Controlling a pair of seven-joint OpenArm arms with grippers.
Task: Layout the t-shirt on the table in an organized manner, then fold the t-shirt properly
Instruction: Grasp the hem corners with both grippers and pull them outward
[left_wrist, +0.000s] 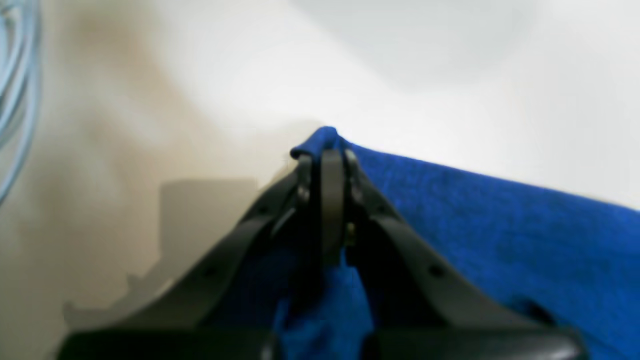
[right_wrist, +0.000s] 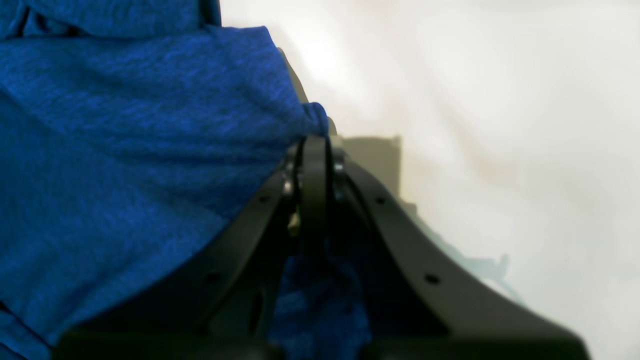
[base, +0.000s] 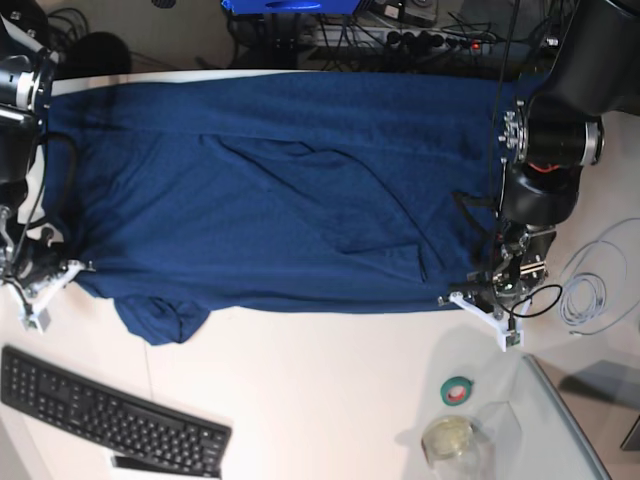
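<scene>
Fold step in hand: left gripper (left_wrist: 324, 152) and right gripper (right_wrist: 314, 142) each clamped on a near-edge corner of the t-shirt (base: 280, 190); shirt spread across the table's (base: 330, 380) far half; next, likely carry that edge together toward the far edge, keeping it taut.

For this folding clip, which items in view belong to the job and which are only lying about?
Part of the job:
- dark navy-blue soft fabric t-shirt, spread out
- large white table
- left gripper, shut on the shirt edge
- right gripper, shut on the shirt edge

Lying about:
- black keyboard
- green tape roll
- round clear container
- coiled pale cable
</scene>
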